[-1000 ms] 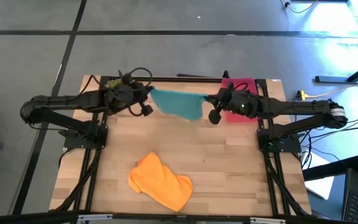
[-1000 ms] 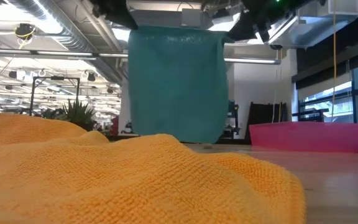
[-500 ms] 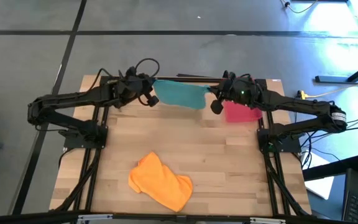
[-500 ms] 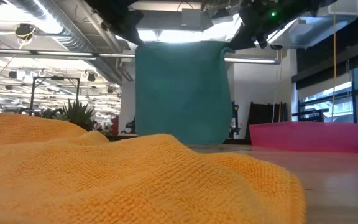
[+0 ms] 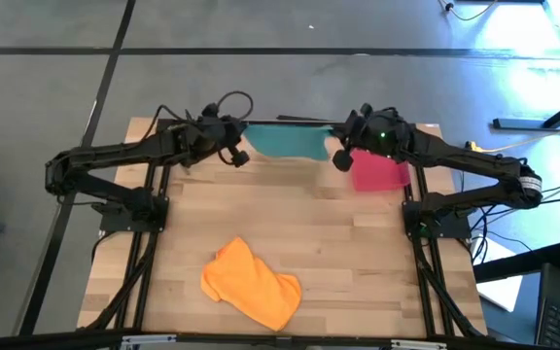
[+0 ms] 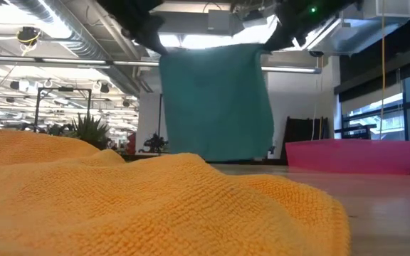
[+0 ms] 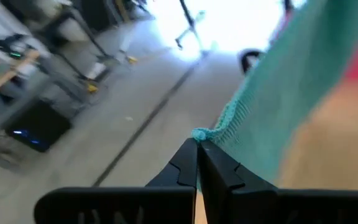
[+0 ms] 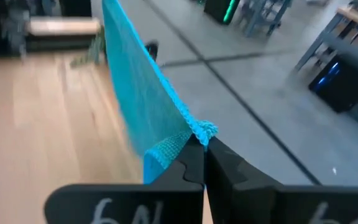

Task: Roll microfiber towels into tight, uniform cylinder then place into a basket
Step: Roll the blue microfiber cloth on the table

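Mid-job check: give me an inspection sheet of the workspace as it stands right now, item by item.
Surface: wooden table, on a dark frame.
Job's things: teal towel hangs stretched between both arms above the table's far edge; orange towel lies crumpled near the front; red-pink basket at the far right.
Clutter: small green plant behind the table.
Grippers: left end effector shut on the teal towel's corner; right end effector shut on the other corner.
Cables: loops on both wrists; one off the right edge.
Surroundings: grey floor, desks, windows.
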Motion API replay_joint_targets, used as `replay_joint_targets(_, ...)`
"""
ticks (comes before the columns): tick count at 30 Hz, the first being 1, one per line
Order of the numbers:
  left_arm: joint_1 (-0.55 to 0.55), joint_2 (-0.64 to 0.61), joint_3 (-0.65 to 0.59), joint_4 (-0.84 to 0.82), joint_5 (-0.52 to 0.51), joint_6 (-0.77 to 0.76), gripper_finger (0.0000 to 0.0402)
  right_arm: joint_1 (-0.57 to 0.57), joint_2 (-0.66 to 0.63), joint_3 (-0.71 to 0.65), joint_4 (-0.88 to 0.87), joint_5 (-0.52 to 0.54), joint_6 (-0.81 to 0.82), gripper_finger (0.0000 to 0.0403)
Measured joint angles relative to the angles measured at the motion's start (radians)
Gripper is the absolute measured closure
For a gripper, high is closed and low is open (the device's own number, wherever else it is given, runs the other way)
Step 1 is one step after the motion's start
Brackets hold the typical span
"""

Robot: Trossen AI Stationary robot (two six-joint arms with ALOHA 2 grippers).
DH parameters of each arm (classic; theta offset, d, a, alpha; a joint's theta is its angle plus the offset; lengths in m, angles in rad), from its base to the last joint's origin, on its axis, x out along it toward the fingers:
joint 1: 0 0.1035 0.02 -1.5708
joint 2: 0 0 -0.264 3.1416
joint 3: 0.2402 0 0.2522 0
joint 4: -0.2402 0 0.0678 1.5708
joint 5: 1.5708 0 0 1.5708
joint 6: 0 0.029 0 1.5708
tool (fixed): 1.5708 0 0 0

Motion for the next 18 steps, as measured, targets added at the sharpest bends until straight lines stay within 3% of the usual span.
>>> replay_joint_targets(4,-0.034,0.000,0.000,-0.108,0.072,-0.080,0.0401,0.044,0.033,-0.001,-0.081,-0.002,0.047,0.0401)
replay_joint_targets(8,-0.081,0.000,-0.005,-0.204,0.076,-0.160,0.0401,0.106,0.091,-0.001,-0.116,-0.001,0.083,0.0400)
replay_joint_targets(18,-0.222,0.001,-0.136,-0.213,0.077,-0.354,0.0401,0.250,0.244,-0.001,-0.122,-0.001,0.161,0.0399)
